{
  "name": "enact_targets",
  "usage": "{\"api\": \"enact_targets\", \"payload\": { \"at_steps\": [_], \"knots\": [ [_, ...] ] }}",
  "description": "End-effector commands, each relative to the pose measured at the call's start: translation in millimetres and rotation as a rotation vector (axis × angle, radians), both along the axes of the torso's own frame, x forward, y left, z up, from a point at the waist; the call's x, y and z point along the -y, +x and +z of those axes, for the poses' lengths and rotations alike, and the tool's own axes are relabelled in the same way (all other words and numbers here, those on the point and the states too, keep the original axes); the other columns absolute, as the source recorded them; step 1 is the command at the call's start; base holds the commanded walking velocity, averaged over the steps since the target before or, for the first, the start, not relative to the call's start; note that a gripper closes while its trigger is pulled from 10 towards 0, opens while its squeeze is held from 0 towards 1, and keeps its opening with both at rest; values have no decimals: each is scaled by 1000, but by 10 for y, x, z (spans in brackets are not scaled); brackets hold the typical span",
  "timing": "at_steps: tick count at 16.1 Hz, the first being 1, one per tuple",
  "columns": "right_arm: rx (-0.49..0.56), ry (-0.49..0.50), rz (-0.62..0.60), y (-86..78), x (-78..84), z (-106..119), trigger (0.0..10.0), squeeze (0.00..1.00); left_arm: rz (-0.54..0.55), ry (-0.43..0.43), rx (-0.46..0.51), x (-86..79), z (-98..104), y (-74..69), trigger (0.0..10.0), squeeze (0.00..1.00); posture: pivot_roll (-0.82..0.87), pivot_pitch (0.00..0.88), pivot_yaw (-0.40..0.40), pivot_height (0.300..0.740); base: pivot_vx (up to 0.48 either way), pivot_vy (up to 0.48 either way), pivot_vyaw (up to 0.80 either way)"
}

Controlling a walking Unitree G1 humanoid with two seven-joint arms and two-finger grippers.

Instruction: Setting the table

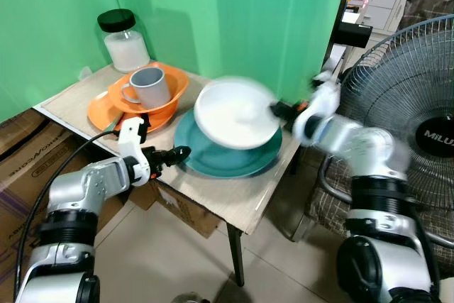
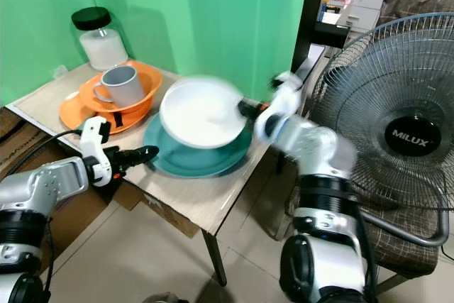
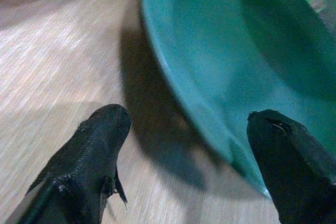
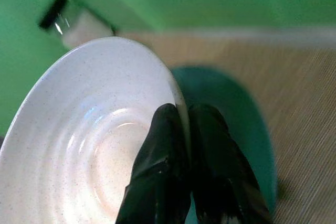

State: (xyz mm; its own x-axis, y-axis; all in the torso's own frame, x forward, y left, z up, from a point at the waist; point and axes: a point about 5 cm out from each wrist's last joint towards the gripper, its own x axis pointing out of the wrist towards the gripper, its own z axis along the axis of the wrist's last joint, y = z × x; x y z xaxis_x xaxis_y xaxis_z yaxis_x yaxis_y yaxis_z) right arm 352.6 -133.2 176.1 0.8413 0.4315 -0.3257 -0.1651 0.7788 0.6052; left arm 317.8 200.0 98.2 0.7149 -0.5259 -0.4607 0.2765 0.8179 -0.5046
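Aloft, right hand (image 4: 184, 129) pinching white bowl (image 1: 234, 113)

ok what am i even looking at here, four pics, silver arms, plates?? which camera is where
It is a humanoid robot setting a small wooden table. The two wide pictures come from cameras on its head, looking down. The other two sit on its wrists, looking along each gripper's black fingers.

The right gripper is pinching the rim of a white bowl, held tilted above a teal plate that lies on the table. The left gripper is open at the teal plate's near edge, one finger on each side of the rim.

Also on the table: a grey mug in an orange bowl on an orange plate, and a black-lidded jar.
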Motion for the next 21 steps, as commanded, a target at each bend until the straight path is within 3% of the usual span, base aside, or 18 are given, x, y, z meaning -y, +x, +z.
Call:
{"api": "enact_targets", "payload": {
  "at_steps": [1,7,11,21],
  "knots": [
    [51,37,22,-12,-17,101,0,0,-30,3,1,44,13,37,0,0,68,0,82,740,0,0,0],
    [97,66,24,-187,115,118,0,0,-93,10,-47,171,-73,140,0,0,36,0,115,740,0,0,0],
    [115,68,35,-285,146,93,0,0,-60,-34,-28,182,-14,236,0,0,30,0,125,740,0,0,0],
    [185,99,91,-368,101,205,0,0,18,-104,-66,98,-111,203,0,0,40,0,119,740,0,0,0]
  ]
}}
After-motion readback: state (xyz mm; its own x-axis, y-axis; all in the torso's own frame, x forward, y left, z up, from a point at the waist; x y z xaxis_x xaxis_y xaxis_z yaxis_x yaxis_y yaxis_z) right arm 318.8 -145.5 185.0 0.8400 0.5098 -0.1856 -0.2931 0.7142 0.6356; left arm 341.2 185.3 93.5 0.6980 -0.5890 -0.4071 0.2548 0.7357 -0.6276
